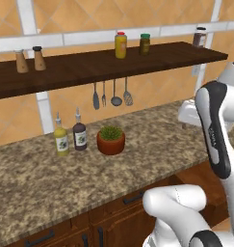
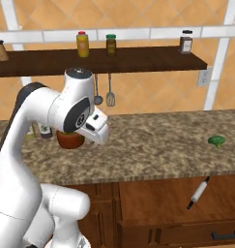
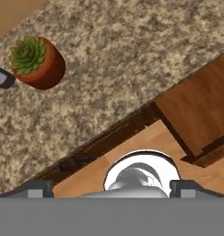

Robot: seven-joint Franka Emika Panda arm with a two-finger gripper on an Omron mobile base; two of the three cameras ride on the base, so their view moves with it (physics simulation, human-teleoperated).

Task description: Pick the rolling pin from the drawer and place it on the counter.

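Step in hand, as I judge it: the reach toward the drawer, nothing grasped yet. The pincer (image 3: 111, 186) stands fully open and empty, its 2 dark tips wide apart at the bottom of the hand view, looking down over the tabletop (image 3: 132, 60) edge and the cabinet fronts.

The rolling pin (image 2: 198, 193) lies inside the open drawer (image 2: 157, 201), in the right base view at about 4 o'clock from the arm's head. It is light-bodied with dark handles, lying diagonally, upper end near the drawer's back right under the tabletop lip, lower end pointing toward the drawer middle.

The potted succulent (image 3: 37, 62) sits at 10 o'clock in the hand view, well apart from the drawer, so no obstacle. A broccoli floret (image 2: 216, 141) rests on the tabletop just above the pin (mind it at placing).

To do it well, my read:
- Swing the hand right and down over the drawer, clearing the thick tabletop edge.
- Roll the wrist so the 2 tips straddle the pin across its axis, not along it.
- Grip the barrel's middle, not a handle, as it will likely roll or tilt otherwise.
- Lift straight up before moving back; the overhang is close to the pin's upper end.
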